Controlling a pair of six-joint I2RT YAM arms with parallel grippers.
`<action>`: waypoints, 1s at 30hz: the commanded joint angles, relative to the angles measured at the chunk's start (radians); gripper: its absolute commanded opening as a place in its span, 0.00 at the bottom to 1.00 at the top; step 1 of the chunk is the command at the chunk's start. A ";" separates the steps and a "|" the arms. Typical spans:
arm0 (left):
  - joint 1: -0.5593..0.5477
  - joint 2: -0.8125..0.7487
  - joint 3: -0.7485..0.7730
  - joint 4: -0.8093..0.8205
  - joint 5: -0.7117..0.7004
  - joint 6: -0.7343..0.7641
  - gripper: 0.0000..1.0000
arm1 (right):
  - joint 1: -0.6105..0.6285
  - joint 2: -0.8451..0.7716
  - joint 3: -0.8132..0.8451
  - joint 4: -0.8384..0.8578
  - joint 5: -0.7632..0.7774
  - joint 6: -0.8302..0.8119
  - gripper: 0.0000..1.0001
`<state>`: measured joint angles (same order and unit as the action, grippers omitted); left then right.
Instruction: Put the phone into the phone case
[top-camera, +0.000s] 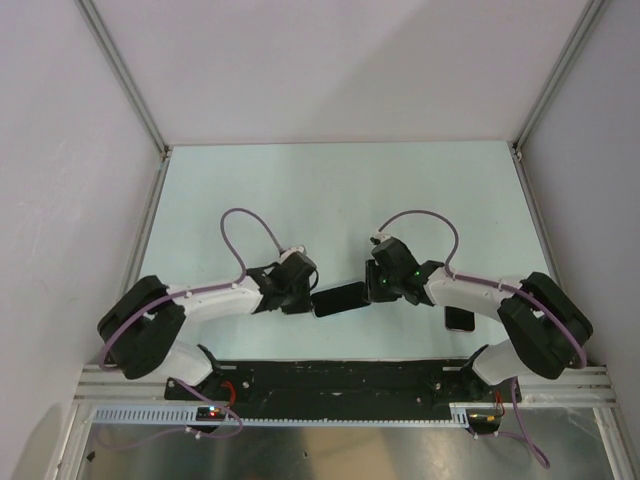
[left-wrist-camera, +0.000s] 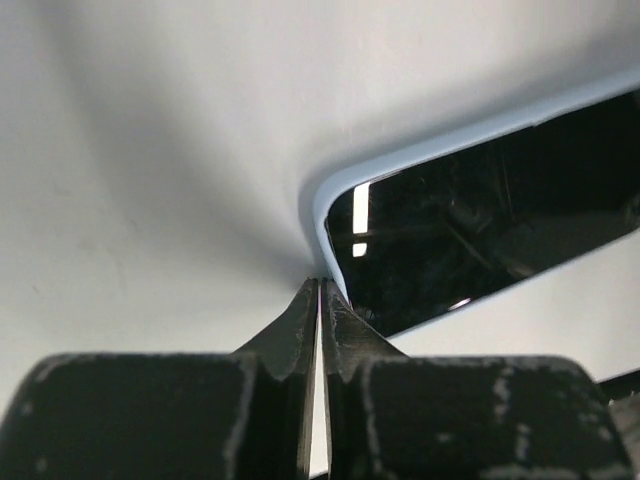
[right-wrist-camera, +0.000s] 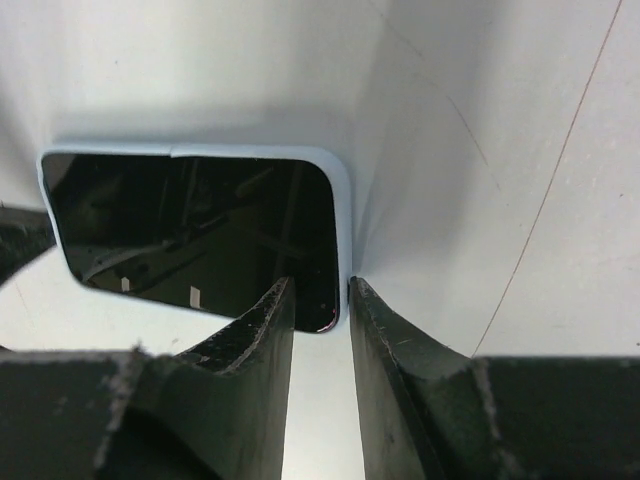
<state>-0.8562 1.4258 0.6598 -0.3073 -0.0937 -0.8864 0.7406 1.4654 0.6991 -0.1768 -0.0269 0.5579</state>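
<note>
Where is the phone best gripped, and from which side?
Grip the phone at a short end, coming in along its length, one finger on each face. It is thin and flat, so probably only its thickness fits between fingers, as the right gripper shows.

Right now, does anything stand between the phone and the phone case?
Only the right arm: the phone is between the left gripper and right gripper, and the phone case lies partly under that arm. Nothing else visible.

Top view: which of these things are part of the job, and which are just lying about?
Job: phone, between left gripper and right gripper; phone case, probably, under right arm.
Lying about: nothing.
</note>
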 joint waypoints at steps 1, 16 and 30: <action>0.053 0.035 0.063 0.076 -0.016 0.083 0.08 | 0.042 -0.034 -0.028 -0.011 -0.043 0.045 0.32; 0.041 -0.188 -0.079 0.075 0.047 0.008 0.23 | 0.039 -0.059 -0.062 -0.024 -0.038 0.048 0.34; -0.002 -0.058 -0.011 0.091 0.039 0.020 0.28 | 0.040 -0.088 -0.075 -0.058 -0.021 0.048 0.22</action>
<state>-0.8528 1.3430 0.6041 -0.2478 -0.0452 -0.8646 0.7677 1.3914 0.6380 -0.1917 -0.0353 0.6025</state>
